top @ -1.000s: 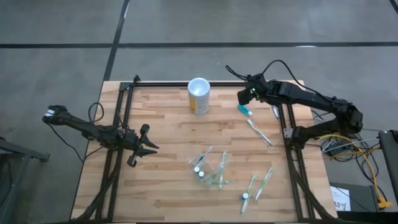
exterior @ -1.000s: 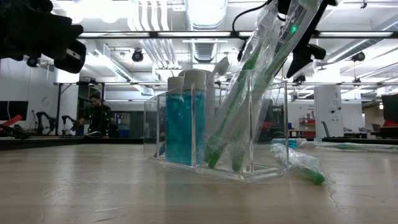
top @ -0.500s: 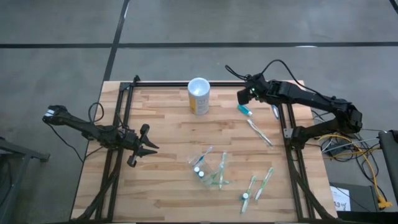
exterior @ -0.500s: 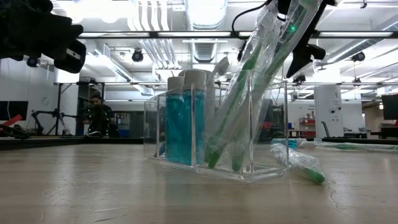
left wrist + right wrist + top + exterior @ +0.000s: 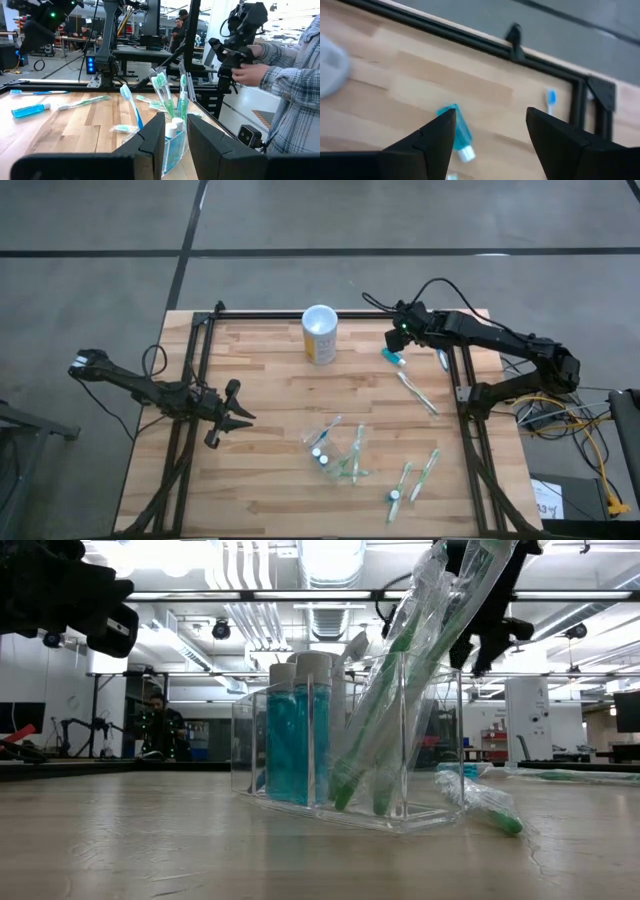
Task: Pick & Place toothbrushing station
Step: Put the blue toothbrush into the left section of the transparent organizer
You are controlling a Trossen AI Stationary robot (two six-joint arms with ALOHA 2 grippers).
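Right gripper (image 5: 397, 340) hovered above blue tube (image 5: 392, 357) near the far right edge, fingers apart, holding nothing. Left gripper (image 5: 236, 418) idled at left, slightly parted, empty. Station (image 5: 338, 453) stood mid-table, loaded with brushes. Risk: nudging the tube away on descent.

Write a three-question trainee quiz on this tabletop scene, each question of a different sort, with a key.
1. True or false: the yellow cup lies tipped on its side.
2. The right gripper hovers above which item? A) the blue tube B) the clear holder C) the toothbrush pair near the front edge
3. Fill in: the clear holder contains blue-filled bottles and wrapped ______.

Key: 1 false; 2 A; 3 toothbrushes.
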